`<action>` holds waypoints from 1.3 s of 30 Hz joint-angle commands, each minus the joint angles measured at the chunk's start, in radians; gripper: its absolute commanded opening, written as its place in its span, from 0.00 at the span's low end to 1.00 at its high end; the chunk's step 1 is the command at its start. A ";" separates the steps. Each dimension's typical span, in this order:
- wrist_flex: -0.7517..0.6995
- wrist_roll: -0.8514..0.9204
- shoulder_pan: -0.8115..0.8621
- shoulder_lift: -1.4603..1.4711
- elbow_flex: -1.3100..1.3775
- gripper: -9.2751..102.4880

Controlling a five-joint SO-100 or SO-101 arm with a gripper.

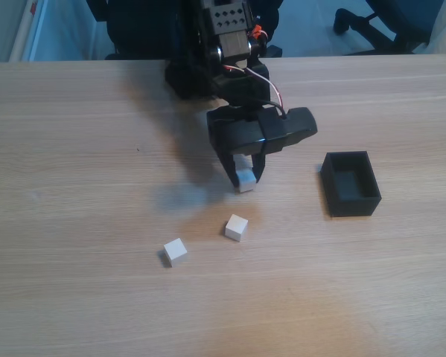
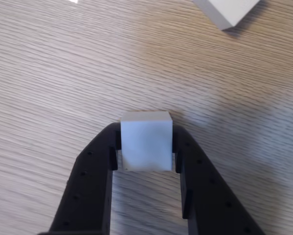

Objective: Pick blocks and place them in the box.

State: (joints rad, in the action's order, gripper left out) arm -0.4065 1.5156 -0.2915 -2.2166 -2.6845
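Fingers clenched on one cube, low over the surface. Box sits to the right in the fixed view, empty. Lift straight first, carry across, release low inside. Two cubes wait nearby.

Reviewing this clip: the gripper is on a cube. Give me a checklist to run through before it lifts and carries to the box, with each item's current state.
1. Gripper closed on the held cube, fingers against both sides: ok.
2. Cube centred between the fingertips in the wrist view: ok.
3. Cube lifted off the table: not yet.
4. Box upright, open and empty: ok.
5. Path to the box, right of the gripper in the fixed view, free of objects: ok.
6. Other two cubes, middle cube and left cube, apart from the gripper: ok.
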 commanded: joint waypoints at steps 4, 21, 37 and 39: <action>-0.097 -0.094 -0.143 -0.032 0.216 0.08; -0.314 -0.313 -0.422 0.133 0.634 0.08; -0.245 -0.373 -0.460 0.222 0.673 0.20; -0.255 -0.371 -0.453 0.218 0.667 0.21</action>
State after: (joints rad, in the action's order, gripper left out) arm -0.6765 1.1351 -0.7501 -1.9880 -2.0586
